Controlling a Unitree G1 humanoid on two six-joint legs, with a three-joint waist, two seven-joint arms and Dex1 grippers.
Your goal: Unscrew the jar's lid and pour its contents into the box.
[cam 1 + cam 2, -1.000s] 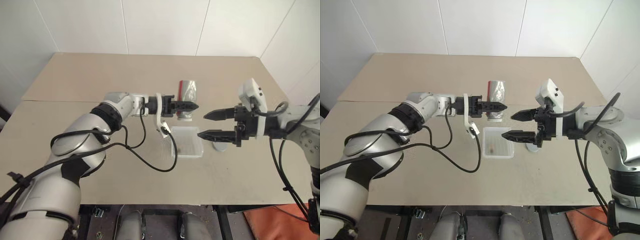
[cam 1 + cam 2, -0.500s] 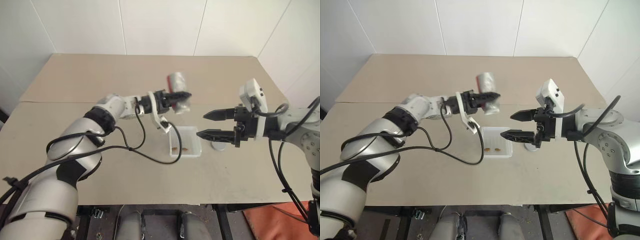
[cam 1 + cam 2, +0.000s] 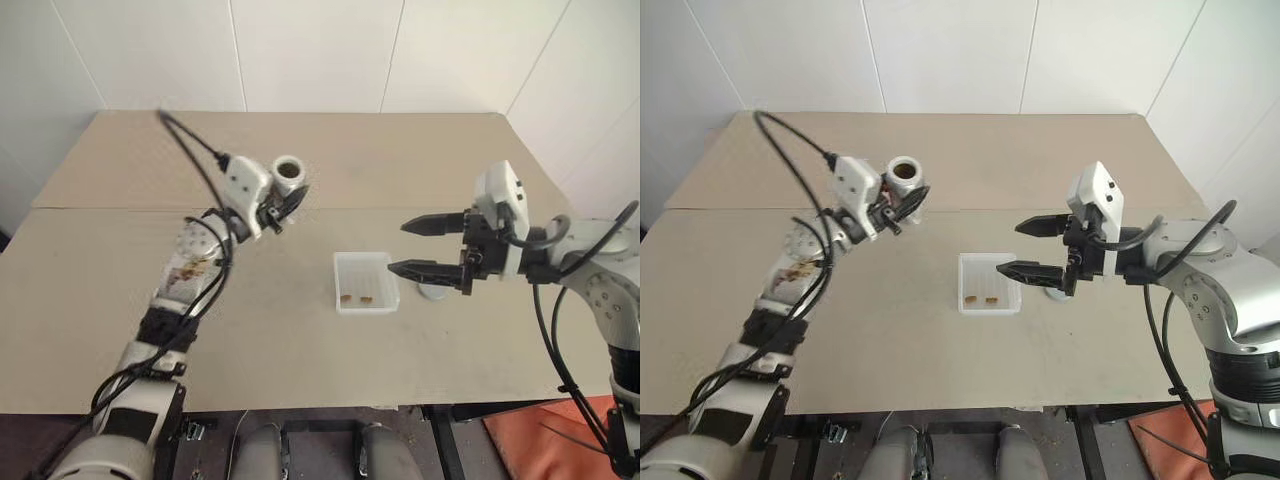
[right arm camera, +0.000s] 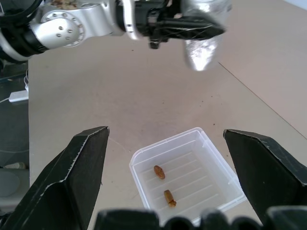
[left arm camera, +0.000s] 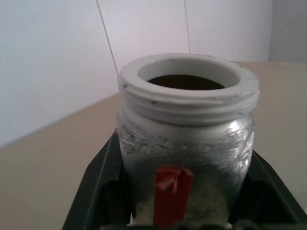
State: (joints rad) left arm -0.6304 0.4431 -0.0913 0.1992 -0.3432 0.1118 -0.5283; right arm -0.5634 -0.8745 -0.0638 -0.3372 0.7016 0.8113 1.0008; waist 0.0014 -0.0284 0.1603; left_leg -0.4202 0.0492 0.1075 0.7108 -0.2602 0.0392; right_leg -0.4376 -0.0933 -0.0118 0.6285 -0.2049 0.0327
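My left gripper (image 3: pixel 285 205) is clenching the jar (image 3: pixel 289 178), mouth up; my right gripper (image 3: pixel 412 247) is gaping beside the box (image 3: pixel 366 282), which is cradling two brown lumps (image 3: pixel 356 298).

The jar (image 5: pixel 186 143) has a crinkled, silvery, foil-like skin with dull glints, a matt white plastic threaded rim and a strip of red tape. The box (image 4: pixel 192 177) is thin translucent white plastic, glossy, with a ribbed floor. The contents (image 4: pixel 159 172) look brown and slightly shiny, perhaps waxy. The table (image 3: pixel 400 150) is matt tan, smooth like board. The fingers (image 4: pixel 81 163) are matt black plastic.
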